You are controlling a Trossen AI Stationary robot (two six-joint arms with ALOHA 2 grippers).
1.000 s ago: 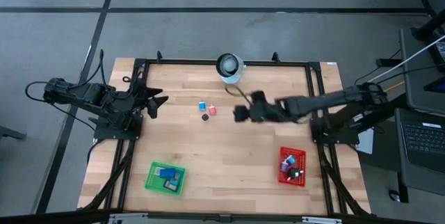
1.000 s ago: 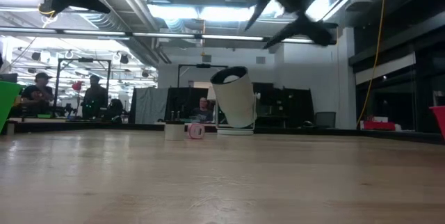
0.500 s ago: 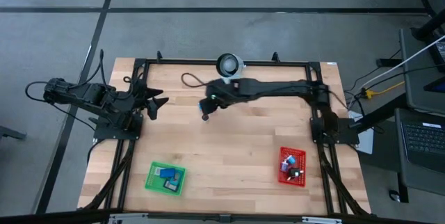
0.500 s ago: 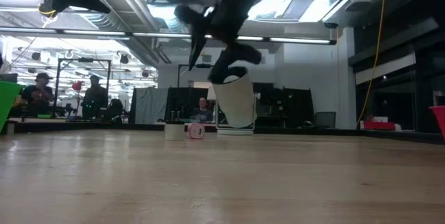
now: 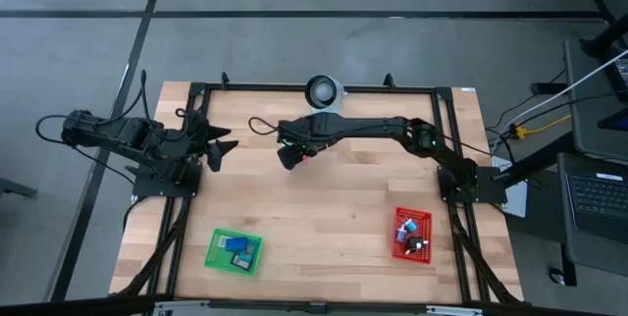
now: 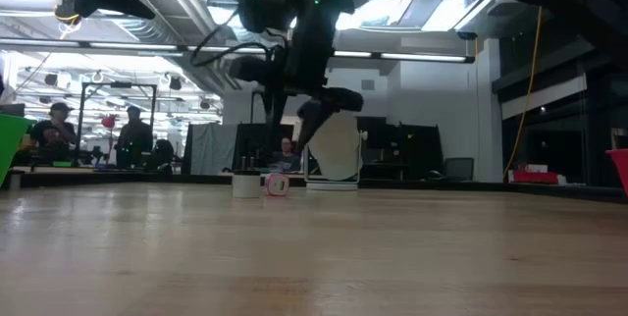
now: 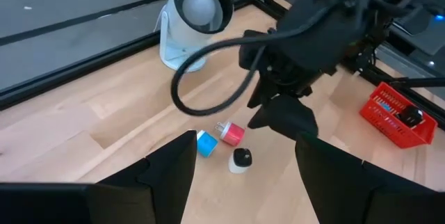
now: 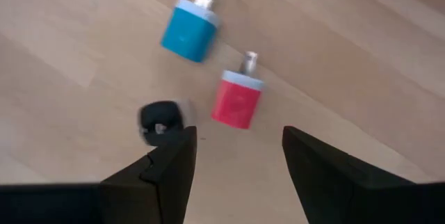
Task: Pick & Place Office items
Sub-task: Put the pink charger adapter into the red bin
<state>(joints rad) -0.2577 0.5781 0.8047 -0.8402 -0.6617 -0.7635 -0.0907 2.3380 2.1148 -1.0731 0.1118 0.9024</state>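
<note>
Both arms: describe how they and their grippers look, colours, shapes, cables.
Both arms are black with jointed segments. The right arm is long and slim, a black cable looping by its wrist and a small green light showing; the right gripper ends in two broad, flat black fingers. The left gripper has two pointed black fingers, cables trailing behind.

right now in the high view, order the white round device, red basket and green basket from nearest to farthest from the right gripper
1. White round device, at the table's far edge, just beyond the right gripper.
2. Green basket, near edge, left side.
3. Red basket, near edge, right side.
</note>
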